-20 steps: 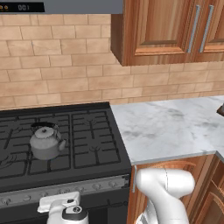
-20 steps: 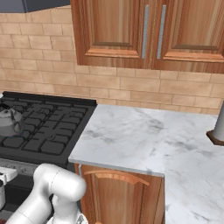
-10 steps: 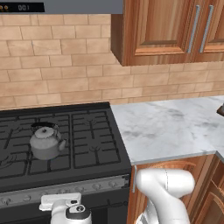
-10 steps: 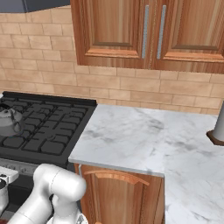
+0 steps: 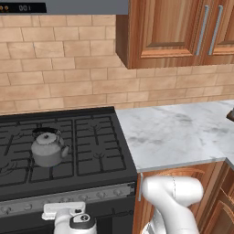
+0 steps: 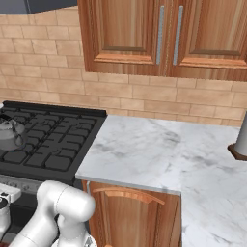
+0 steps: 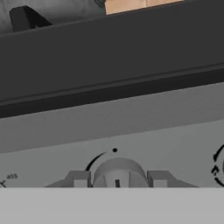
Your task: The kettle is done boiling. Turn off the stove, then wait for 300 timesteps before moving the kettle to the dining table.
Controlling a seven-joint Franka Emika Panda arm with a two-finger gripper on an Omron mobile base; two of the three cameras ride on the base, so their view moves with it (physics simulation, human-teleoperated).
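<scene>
Working at the stove's (image 5: 68, 137) front strip, the hand sits low against the knob row, just below the near edge of the grates. In the hand view the two fingers (image 7: 78, 179) stand one on each side of a round knob (image 7: 117, 171), close against its flanks. They look closed on it, narrow rather than spread, which fits a pinch meant to turn the dial, though actual contact is hard to confirm at this angle. A small dot above the knob and a dark line on its face mark its setting; I cannot tell from them whether the burner is off yet.

The kettle (image 5: 48, 148) stands upright on the grates at the stove's left side, behind the strip and well apart from the hand, handle arched over its lid. It sits there because the heat must be cut first, then left to wait, so it should stay untouched for now. From the right base view it shows at the stove's far left edge.

Right of the stove runs a marble counter (image 5: 183, 132) under wooden cabinets (image 5: 178, 32), with a dark object (image 6: 240, 144) at its far right end.

My judgement: the step in hand is turning this knob; the wait and the carry both remain.
</scene>
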